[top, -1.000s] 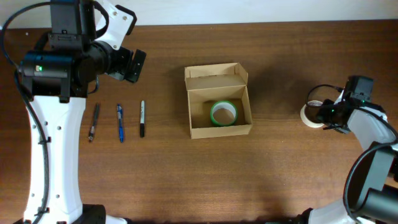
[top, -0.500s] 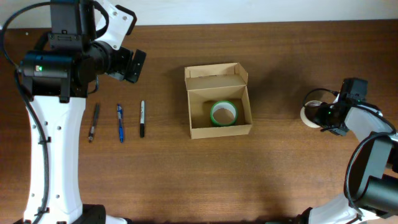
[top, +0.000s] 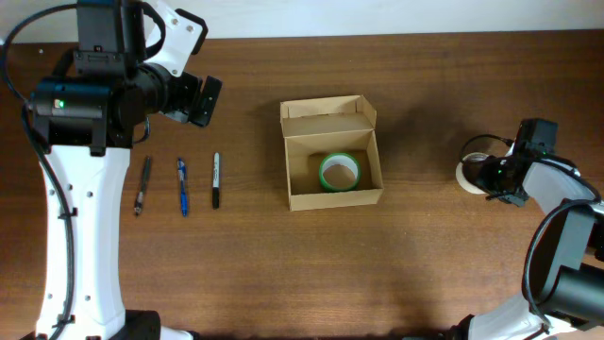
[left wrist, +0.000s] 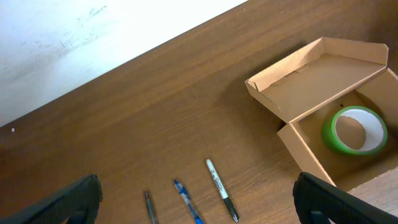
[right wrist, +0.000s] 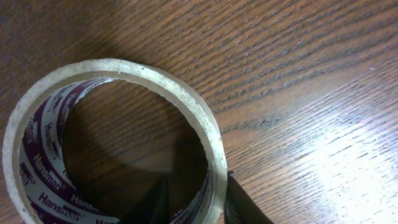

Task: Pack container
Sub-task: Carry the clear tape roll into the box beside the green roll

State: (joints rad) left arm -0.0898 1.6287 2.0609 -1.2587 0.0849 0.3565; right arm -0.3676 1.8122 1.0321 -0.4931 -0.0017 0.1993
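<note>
The box [top: 335, 198] sits in the middle of the table [top: 425, 264]. Its lid [top: 326, 118] is flipped open at the back. A green roll [top: 339, 173] lies flat inside the box, near the front wall.

From above, the left gripper [top: 204, 100] hangs over the back left part of the table, well apart from the box. Three pens [top: 182, 186] lie side by side in front of it. The top view does not show its jaws well, but the left wrist view does. There its two fingers [left wrist: 78, 200] sit in the bottom corners of the picture, wide open and holding nothing. That view also looks into the box from the side and shows the green roll again.

The right gripper [top: 493, 176] is far off to the right, at a white roll [top: 465, 176] that lies on the table. From above you only see that the two are together. The right wrist view is close up — one finger is inside the ring and one is outside, with the ring's wall between them. I cannot tell whether they squeeze it tight. White letters on a purple band run round the inside of the ring — only this view shows them.
</note>
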